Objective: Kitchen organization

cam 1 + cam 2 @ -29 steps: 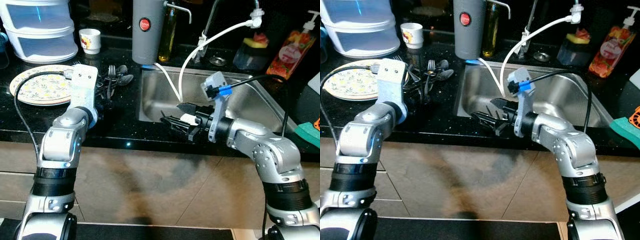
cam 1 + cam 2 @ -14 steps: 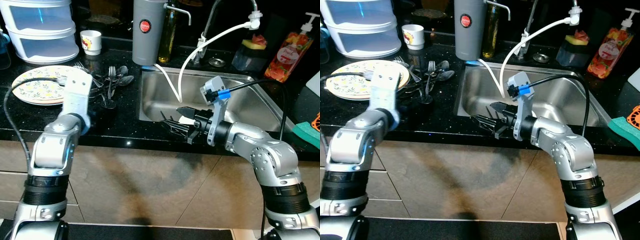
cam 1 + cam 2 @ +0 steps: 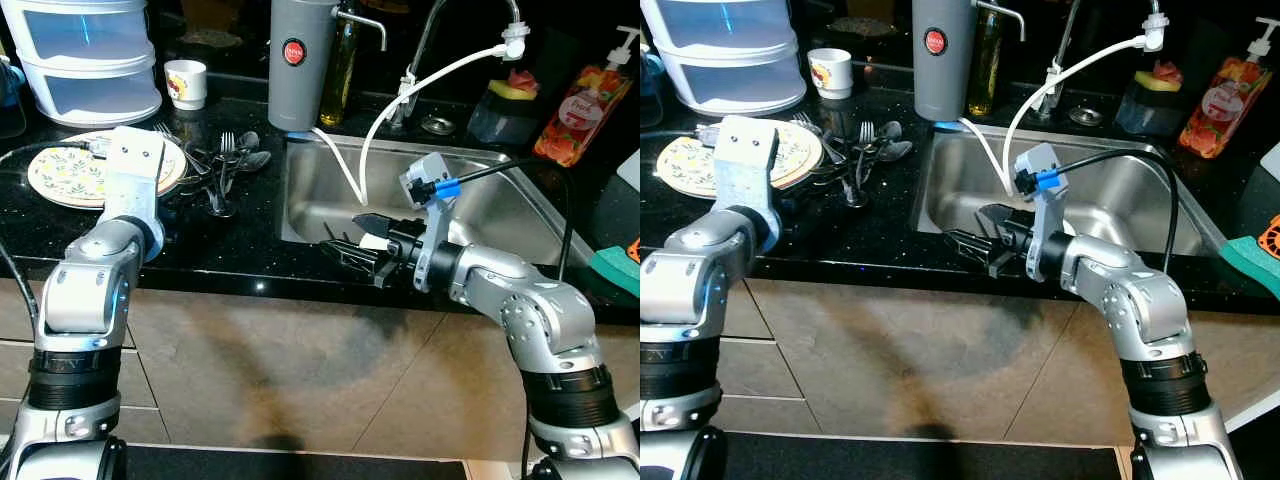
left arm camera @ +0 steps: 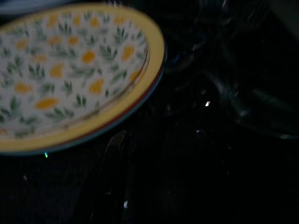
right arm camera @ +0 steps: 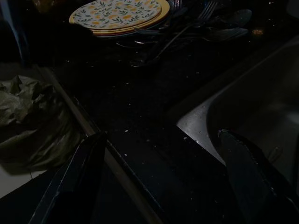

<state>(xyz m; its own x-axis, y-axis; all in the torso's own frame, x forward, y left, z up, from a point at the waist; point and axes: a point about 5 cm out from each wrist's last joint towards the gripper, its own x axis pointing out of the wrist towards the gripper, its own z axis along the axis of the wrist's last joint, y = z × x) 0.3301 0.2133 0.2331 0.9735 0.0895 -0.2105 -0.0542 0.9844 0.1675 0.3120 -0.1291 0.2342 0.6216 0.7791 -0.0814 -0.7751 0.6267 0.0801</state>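
Right claw (image 3: 352,245): fingers spread wide, holding nothing, positioned over the front left corner of the steel sink (image 3: 520,205), at the edge of the black surface (image 3: 240,265). Left claw (image 4: 117,182): hidden behind its wrist housing in the head views, dark in the wrist view; finger spread cannot be determined. It sits just beside the flowered, yellow-rimmed plate (image 3: 75,175). A pile of forks and spoons (image 3: 228,160) lies between plate and sink. Behind stand a grey canister (image 3: 298,60) and a small cup (image 3: 185,82).
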